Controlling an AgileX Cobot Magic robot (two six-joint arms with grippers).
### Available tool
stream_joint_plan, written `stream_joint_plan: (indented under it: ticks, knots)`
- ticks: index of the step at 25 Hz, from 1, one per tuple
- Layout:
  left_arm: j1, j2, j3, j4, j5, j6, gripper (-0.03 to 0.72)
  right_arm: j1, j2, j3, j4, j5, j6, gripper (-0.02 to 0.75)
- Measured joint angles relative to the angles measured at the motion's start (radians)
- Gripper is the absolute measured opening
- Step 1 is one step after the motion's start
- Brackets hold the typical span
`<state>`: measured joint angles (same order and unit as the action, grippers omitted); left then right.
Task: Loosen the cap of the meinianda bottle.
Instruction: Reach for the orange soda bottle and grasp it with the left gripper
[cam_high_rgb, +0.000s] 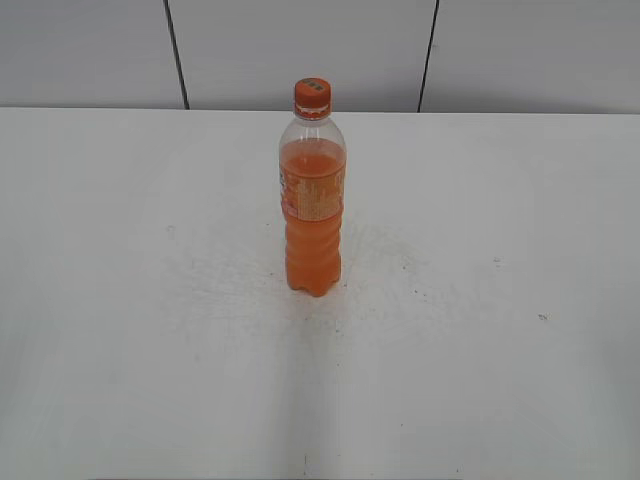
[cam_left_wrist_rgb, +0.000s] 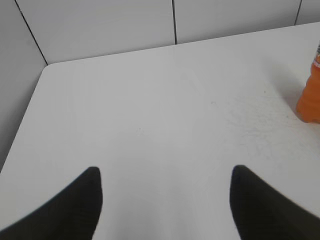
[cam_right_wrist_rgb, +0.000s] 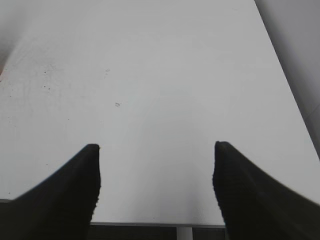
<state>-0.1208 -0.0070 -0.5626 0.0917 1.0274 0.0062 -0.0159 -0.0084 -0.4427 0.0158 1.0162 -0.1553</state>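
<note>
Meinianda bottle stood upright near the middle of the white surface, cap on and seated. Neither arm showed in the exterior view. Nothing was touching the bottle.

Left gripper: jaws spread wide, nothing between them, hovering over bare surface. The bottle's orange lower body sat at the far right edge of the left wrist view, well apart from the jaws.

Right gripper: jaws also wide, empty, over the near edge of the surface. The bottle was not clearly in that view; a faint orange tint at the far left edge might have been it, can't confirm.

Step, as I read it: pre-approach. No grasp made, cap untouched, task effectively at zero.

Next move would likely need:
- one arm to close on the bottle body, probably at the ribbed waist or label band, to stop it spinning or tipping
- the other to come down over the cap, centred, then twist
- cap is much narrower than the body, so the jaws would have to narrow a lot and line up well
- bottle is tall on a small lobed base, so a side bump could knock it over

Labels: orange-and-white band around the middle, print too small to read. Small pale mark on the cap top, unreadable. No brand name legible in any view.
</note>
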Motion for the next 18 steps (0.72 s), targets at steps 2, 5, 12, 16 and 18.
stream_joint_plan:
  ticks: [2, 5, 12, 16, 18]
  knots:
    - [0.000, 0.000, -0.001, 0.000, -0.001, 0.000, 0.488, 0.000, 0.000, 0.000, 0.000, 0.000, 0.000, 0.528]
    - [0.000, 0.000, -0.013, 0.001, -0.041, 0.000, 0.488, 0.000, 0.000, 0.000, 0.000, 0.000, 0.000, 0.528]
    - [0.000, 0.018, 0.034, 0.135, -0.384, 0.000, 0.488, 0.000, 0.000, 0.000, 0.000, 0.000, 0.000, 0.528]
    - [0.000, 0.101, 0.098, 0.214, -0.499, -0.006, 0.513, 0.000, 0.000, 0.000, 0.000, 0.000, 0.000, 0.528]
    - [0.000, 0.179, 0.106, 0.222, -0.516, -0.041, 0.573, 0.000, 0.000, 0.000, 0.000, 0.000, 0.000, 0.528]
